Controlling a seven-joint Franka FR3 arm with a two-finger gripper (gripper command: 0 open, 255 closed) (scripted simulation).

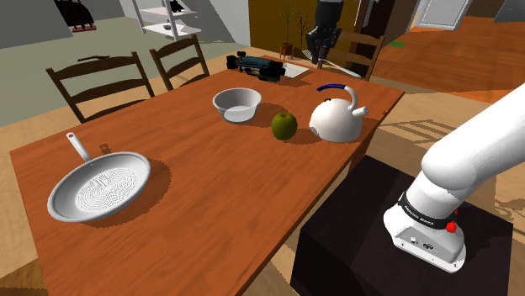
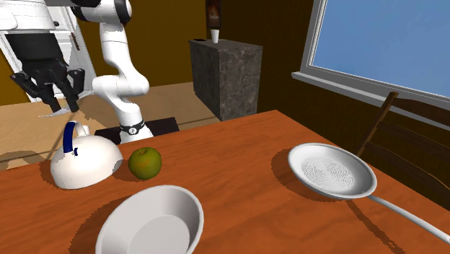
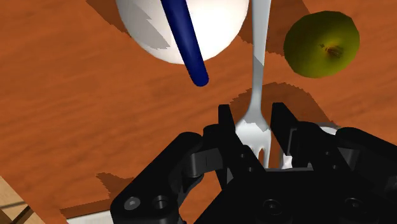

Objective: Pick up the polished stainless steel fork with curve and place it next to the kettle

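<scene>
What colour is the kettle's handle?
Dark blue handle on a white kettle; clearest in the wrist view.

The white arm (image 1: 471,155) rises from its base (image 1: 429,235) at the shoulder view's lower right and reaches up and to the right, out of the frame, with the black gripper (image 1: 320,52) high at the far end, pointing down. In the second exterior view the arm stands upright on a bent elbow, its upper links turned toward that view's left, where the gripper hangs with its tips downward. In the wrist view the two fingers (image 3: 224,124) stand a little apart, closed on the head of a fork (image 3: 257,70) clasped between them.
</scene>
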